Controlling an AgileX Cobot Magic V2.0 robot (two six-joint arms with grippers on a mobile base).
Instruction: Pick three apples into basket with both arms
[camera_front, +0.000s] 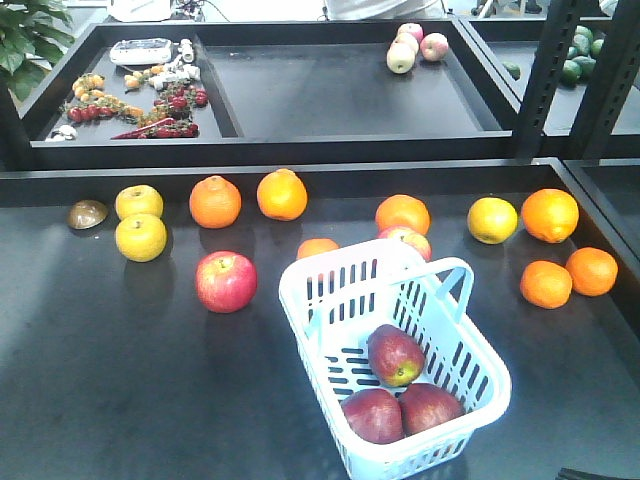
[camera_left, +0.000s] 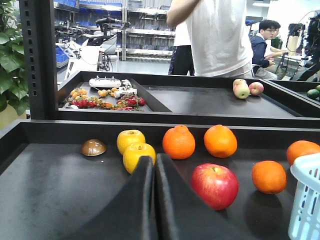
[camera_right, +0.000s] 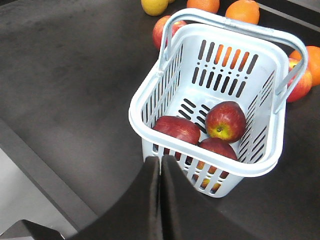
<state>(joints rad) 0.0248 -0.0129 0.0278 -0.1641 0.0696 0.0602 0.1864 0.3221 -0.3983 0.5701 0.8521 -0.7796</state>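
The basket (camera_front: 395, 360) sits on the dark desk (camera_front: 110, 380), toward the near right in the front view, its handle (camera_front: 455, 285) raised over the far end. Three apples lie inside it: one (camera_front: 396, 354) nearer the middle with a yellow-green patch, and two (camera_front: 373, 415) (camera_front: 430, 406) side by side, touching, at the near end. In the right wrist view the same three (camera_right: 226, 120) (camera_right: 176, 129) (camera_right: 218, 148) cluster in the basket (camera_right: 150, 132) by the wall closest to the camera.

The right hand (camera_right: 160, 167) hovers short of that near rim, its fingers pressed together with nothing between them. The left hand (camera_left: 154, 165) is likewise closed and empty, held low over the desk (camera_left: 45, 185) and well apart from the basket, whose corner (camera_left: 305, 200) shows at the right edge.

Outside the basket, a brighter red apple (camera_front: 226, 281) rests on the desk to its left, and another (camera_front: 406, 240) lies just behind it. Oranges (camera_front: 215, 201) and lemons (camera_front: 140, 237) stand in a loose row along the back.
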